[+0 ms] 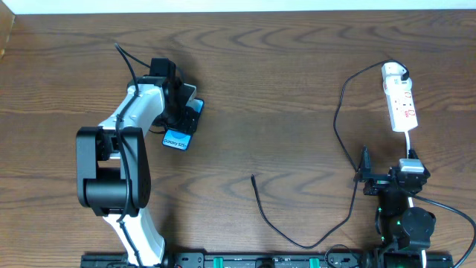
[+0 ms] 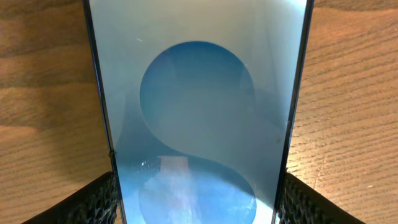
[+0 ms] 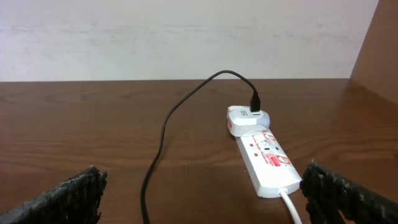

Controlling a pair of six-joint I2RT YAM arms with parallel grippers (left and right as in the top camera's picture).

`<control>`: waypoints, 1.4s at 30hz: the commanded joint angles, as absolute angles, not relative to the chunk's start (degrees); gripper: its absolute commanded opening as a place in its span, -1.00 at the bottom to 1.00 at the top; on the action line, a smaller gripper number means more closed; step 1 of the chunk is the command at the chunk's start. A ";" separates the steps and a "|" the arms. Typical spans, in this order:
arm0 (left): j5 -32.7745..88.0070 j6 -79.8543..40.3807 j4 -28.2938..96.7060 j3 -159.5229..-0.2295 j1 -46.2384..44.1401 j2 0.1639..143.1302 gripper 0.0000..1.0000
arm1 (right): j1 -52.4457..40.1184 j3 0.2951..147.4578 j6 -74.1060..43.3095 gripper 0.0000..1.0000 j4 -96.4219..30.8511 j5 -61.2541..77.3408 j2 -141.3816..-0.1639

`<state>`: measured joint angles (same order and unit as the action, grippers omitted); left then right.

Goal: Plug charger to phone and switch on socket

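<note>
Your left end effector [image 1: 181,110] sits at about 10 o'clock on the counter [image 1: 282,89], clenched on the phone [image 1: 178,139]. The left wrist view shows both pads pressed against its long edges, with the blue screen filling the gap between them. Your right end effector [image 3: 202,198] is released, with its fingers spread wide, and it waits at about 4 o'clock facing the socket [image 1: 401,104], which lies at 2 o'clock. The charger [image 1: 338,119] loops from the white plug block down past the right arm. Its free tip [image 1: 253,177] lies near the middle of the counter, well apart from both the phone and either arm.

- **Slipping:** The grip on those slim edges looks shallow, so the phone could slip or twist if you lift it quickly.
- **Port:** I cannot tell where the port faces. If you carry the phone the wrong way round, the tip will not seat.
- **Snagging:** The cable runs close by the right arm, so a careless reach could snag the loop and drag the socket.
- **Picking up the tip:** The tip is thin and lies flat, so a pinch could easily miss it.
</note>
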<state>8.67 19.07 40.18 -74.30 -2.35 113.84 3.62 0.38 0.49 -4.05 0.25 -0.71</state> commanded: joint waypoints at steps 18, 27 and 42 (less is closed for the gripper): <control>7.88 18.35 38.68 -69.47 -2.11 118.34 -0.85 | 3.33 0.32 0.93 0.99 -4.29 0.38 -0.71; 7.90 18.35 38.72 -69.47 -2.11 118.34 0.80 | 3.33 0.32 0.93 0.99 -4.29 0.38 -0.71; 4.62 18.39 35.40 -69.49 -2.11 118.34 0.89 | 3.33 0.32 0.93 0.98 -4.29 0.38 -0.71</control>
